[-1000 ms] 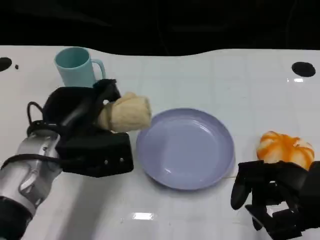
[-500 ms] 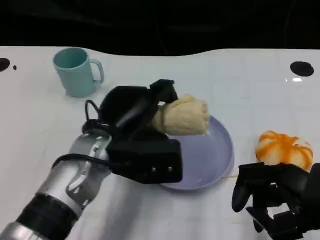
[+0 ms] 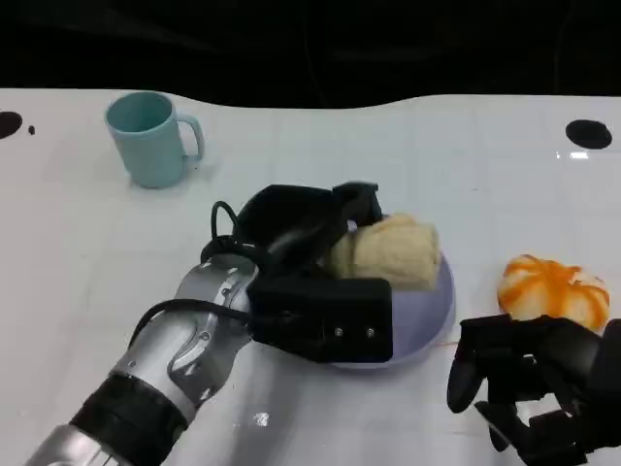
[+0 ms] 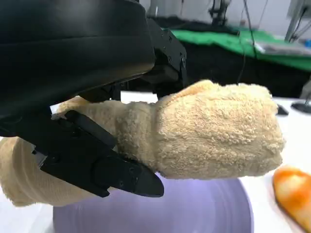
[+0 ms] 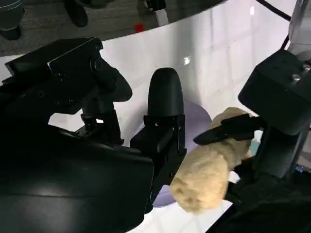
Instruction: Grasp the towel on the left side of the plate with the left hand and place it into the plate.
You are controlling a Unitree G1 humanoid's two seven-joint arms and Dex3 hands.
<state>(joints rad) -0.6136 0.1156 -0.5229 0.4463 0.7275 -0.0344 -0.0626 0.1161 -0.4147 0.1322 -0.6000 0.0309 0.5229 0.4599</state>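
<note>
Head view shows the left hand (image 3: 310, 262) gripping a rolled beige towel (image 3: 393, 254), fingers wrapped around the roll's middle while the free end sticks out toward the right. The towel sits over the lavender plate (image 3: 439, 301), above its middle and right part; whether it touches the plate's surface cannot be told from here. The silver left forearm (image 3: 179, 349) reaches in diagonally from the lower left, crossing the plate's left rim. A light blue mug (image 3: 147, 138) stands far back on the left of the white tabletop (image 3: 485, 175), well apart from the plate. An orange and white pumpkin-shaped thing (image 3: 553, 289) lies to the right of the plate, just behind the right hand (image 3: 529, 379), which is held up at the lower right with its fingers curled in and nothing in them. Left wrist view shows the towel (image 4: 214, 131) clamped between black fingers (image 4: 92, 160), with the plate (image 4: 194, 208) right beneath it and a narrow gap visible under the roll's free end. Right wrist view shows the towel (image 5: 209, 165) over the plate (image 5: 194, 116), held by the left hand (image 5: 243, 128).
</note>
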